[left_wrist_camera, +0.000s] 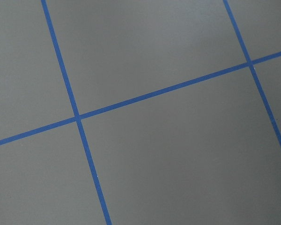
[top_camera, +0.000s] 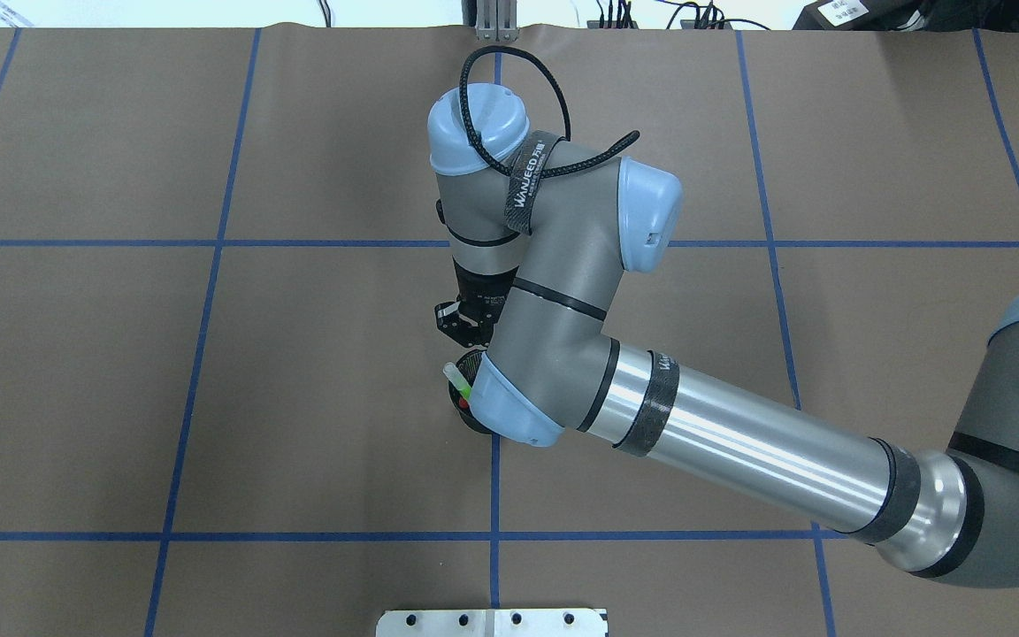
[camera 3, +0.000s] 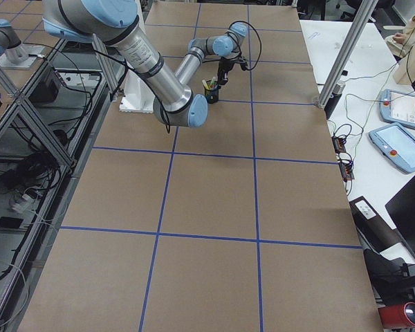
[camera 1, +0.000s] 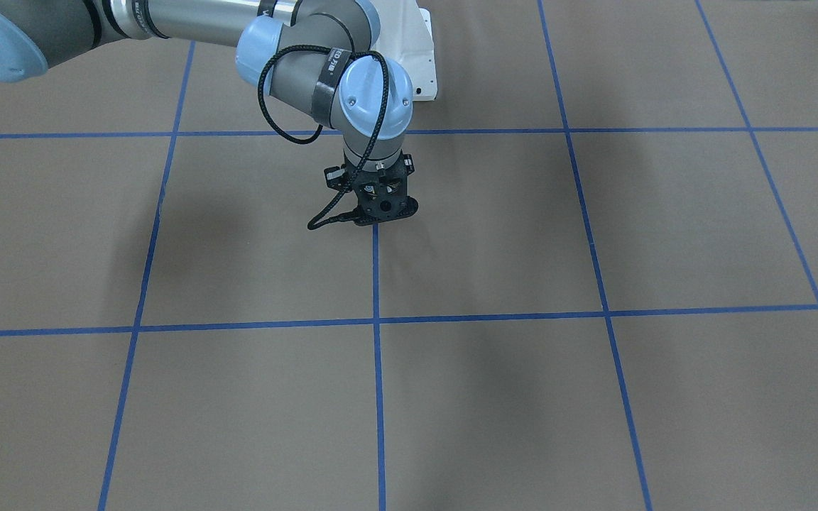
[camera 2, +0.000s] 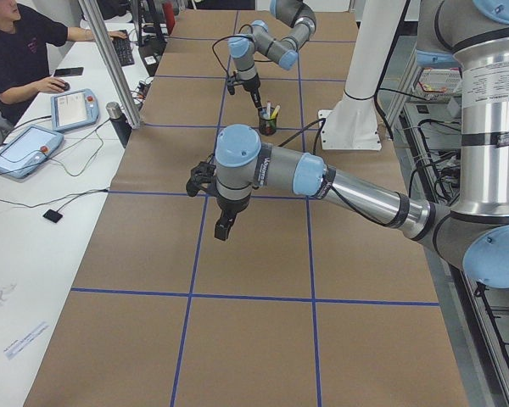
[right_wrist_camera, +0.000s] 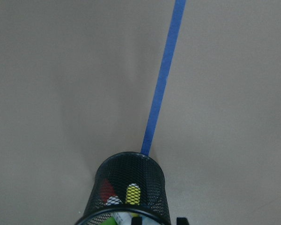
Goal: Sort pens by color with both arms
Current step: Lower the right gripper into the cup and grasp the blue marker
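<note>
A black mesh cup (right_wrist_camera: 129,187) stands on a blue tape line near the table's middle. It holds the pens: a red cap (right_wrist_camera: 105,190), a yellow one (right_wrist_camera: 132,192) and a light green one (top_camera: 459,382) show. I cannot make out the blue pen. My right gripper (top_camera: 465,326) hangs just above and beside the cup, fingers down, closing at the cup's rim; it hides the cup in the front view (camera 1: 380,209). My left gripper (camera 2: 224,227) hangs over bare table far from the cup (camera 2: 267,125). Whether it is open or shut I cannot tell.
Brown paper with a blue tape grid (camera 1: 375,319) covers the table. The white pedestal base (camera 1: 424,64) stands behind the cup. An operator (camera 2: 21,51) sits at a side desk with tablets (camera 2: 72,106). A metal post (camera 3: 339,62) stands at the table's edge.
</note>
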